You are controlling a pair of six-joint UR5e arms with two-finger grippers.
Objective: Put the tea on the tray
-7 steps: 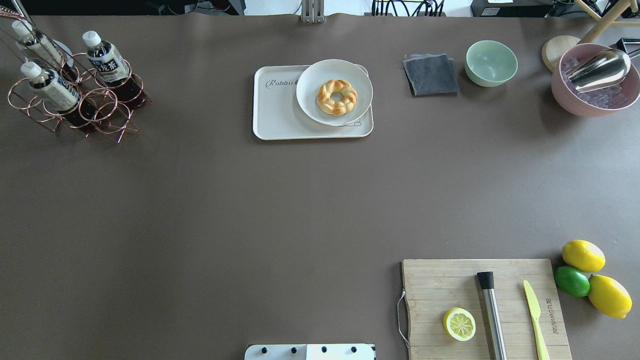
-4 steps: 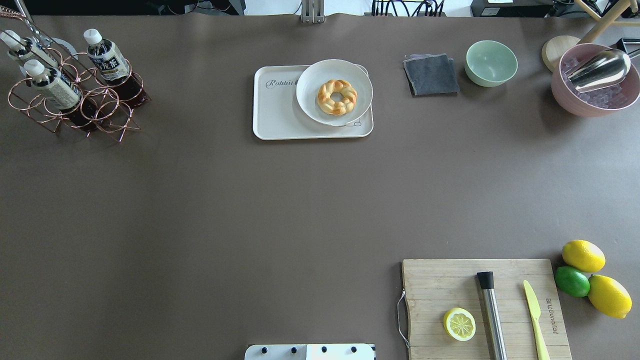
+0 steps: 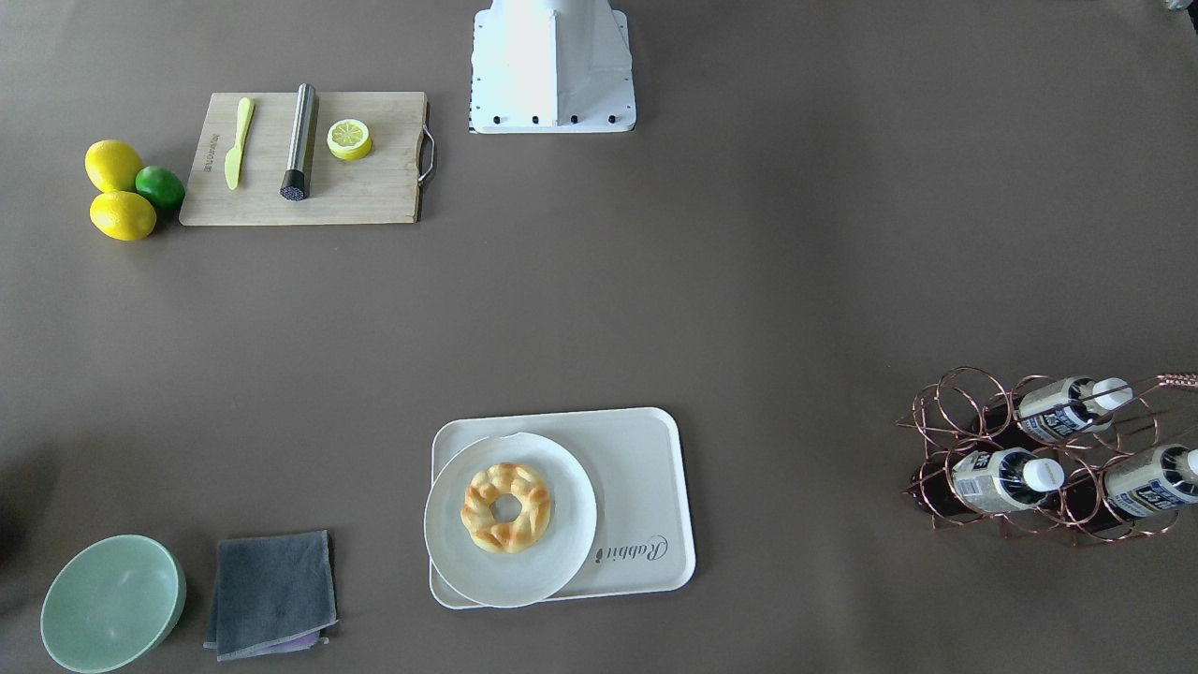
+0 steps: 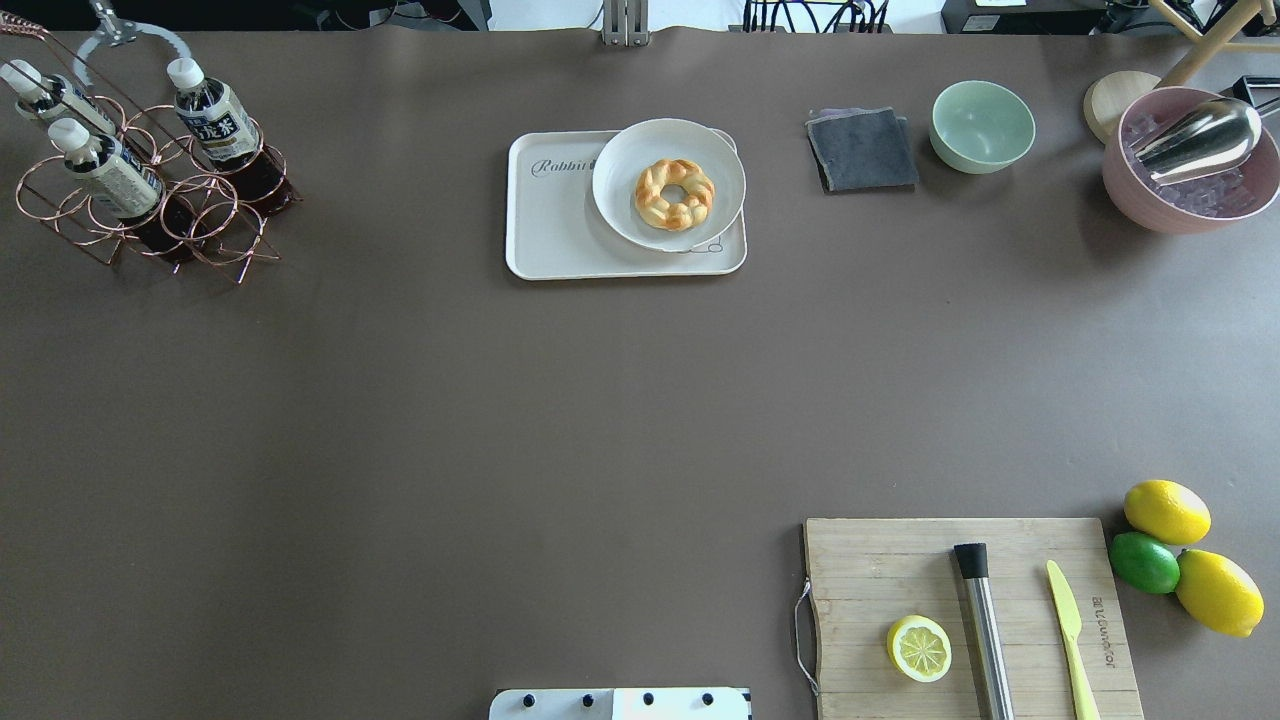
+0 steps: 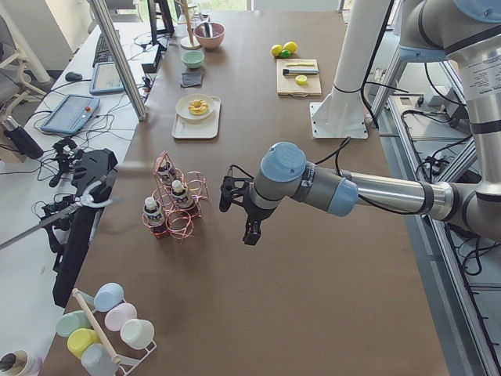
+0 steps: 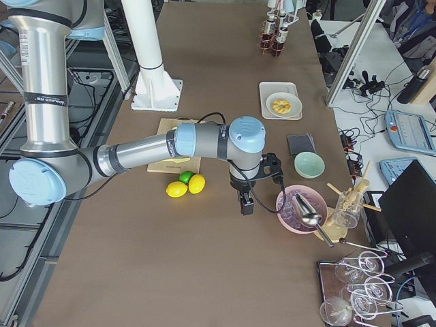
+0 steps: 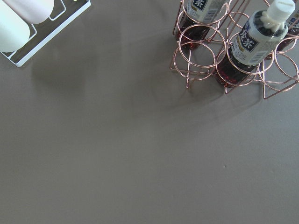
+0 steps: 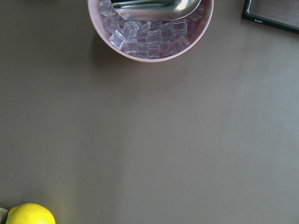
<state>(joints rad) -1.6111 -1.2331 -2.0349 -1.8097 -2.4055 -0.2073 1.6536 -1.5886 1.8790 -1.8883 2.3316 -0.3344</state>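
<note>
Three tea bottles (image 4: 215,115) with white caps lean in a copper wire rack (image 4: 215,240) at the far left of the table; two also show in the left wrist view (image 7: 259,39). The cream tray (image 4: 555,235) marked "Rabbit" lies at far centre and carries a white plate (image 4: 620,160) with a braided pastry ring. My left gripper (image 5: 249,233) hangs above the table beside the rack, apart from the bottles; I cannot tell whether it is open. My right gripper (image 6: 245,203) hangs near the pink ice bowl (image 6: 300,208); I cannot tell its state either.
A wooden cutting board (image 4: 880,570) at near right holds a lemon half, a steel muddler and a yellow knife. Two lemons and a lime (image 4: 1145,562) lie beside it. A grey cloth (image 4: 862,148), a green bowl (image 4: 982,125) and the ice bowl stand far right.
The two leftmost bottles have shifted slightly in the rack. A grey ring-shaped tool behind the rack has drawn back toward the table's far edge. No arm shows in the overhead view.
</note>
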